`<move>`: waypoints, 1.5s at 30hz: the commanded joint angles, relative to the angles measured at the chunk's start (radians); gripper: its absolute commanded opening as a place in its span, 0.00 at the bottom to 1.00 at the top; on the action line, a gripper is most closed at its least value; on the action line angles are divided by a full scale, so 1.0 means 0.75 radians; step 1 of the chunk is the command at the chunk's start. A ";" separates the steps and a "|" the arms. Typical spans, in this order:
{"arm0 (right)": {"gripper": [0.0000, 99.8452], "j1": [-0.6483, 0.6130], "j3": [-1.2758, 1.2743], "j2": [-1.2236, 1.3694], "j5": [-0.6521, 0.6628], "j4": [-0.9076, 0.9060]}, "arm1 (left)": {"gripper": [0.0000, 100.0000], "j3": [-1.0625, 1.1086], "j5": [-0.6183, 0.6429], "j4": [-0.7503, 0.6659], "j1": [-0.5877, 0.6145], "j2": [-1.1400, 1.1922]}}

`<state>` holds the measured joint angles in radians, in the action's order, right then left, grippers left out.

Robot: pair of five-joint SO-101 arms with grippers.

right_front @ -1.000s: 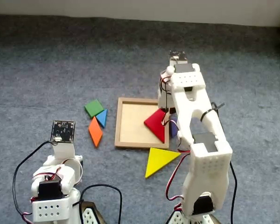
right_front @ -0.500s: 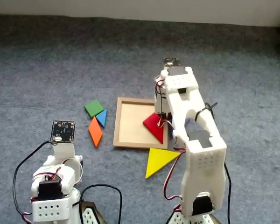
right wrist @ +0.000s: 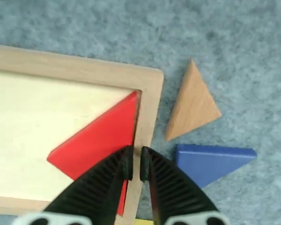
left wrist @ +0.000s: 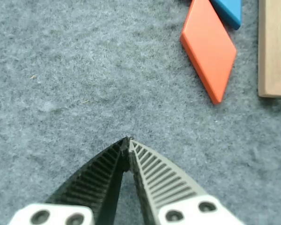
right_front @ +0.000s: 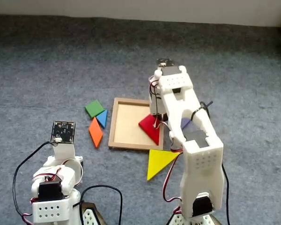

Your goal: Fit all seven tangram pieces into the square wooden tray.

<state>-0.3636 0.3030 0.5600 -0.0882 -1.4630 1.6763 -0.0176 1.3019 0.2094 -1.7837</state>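
- The right gripper [right wrist: 135,164] had its tips around one rim of the square wooden tray [right wrist: 75,65], at the point where the red triangle [right wrist: 100,136] met that rim.
- I saw the red triangle lying flat inside the tray, one straight side along the rim and tucked toward the corner nearest the right arm [right_front: 178,93].
- The rest of the tray floor showed bare pale wood.
- Just outside the same rim, on the grey carpet [right_front: 47,65], lay a tan triangle [right wrist: 191,104] and a dark blue triangle [right wrist: 210,161], near each other but apart from the tray.
- The yellow triangle [right_front: 160,161] lay on the carpet just beside the tray's near corner.
- Beyond the opposite rim lay the green square [right_front: 94,108], small blue triangle [right_front: 102,118] and orange parallelogram [right_front: 95,131], close together.
- The right fingers were drawn almost together, with the tray's pale wooden rim gripped between them.
- The left gripper [left wrist: 128,143] was clenched tip to tip over bare carpet, well short of the orange parallelogram, and held nothing.
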 commanded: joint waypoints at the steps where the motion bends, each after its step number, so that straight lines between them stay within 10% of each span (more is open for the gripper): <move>1: 0.04 -0.042 0.075 -0.189 0.016 -0.034 | 0.01 0.028 0.008 0.008 0.007 -0.011; 21: 0.04 0.056 -0.742 -1.077 -0.166 0.120 | 0.01 0.028 0.008 0.008 0.007 -0.011; 33: 0.04 -0.482 -1.280 -1.192 -0.172 0.199 | 0.01 0.028 0.008 0.008 0.007 -0.011; 45: 0.04 -0.535 -1.638 -1.188 -0.174 0.629 | 0.01 0.028 0.008 0.008 0.007 -0.011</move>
<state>-0.7549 -0.8784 -0.2900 -0.2064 -1.0625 1.6763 -0.0176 1.3019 0.2094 -1.7837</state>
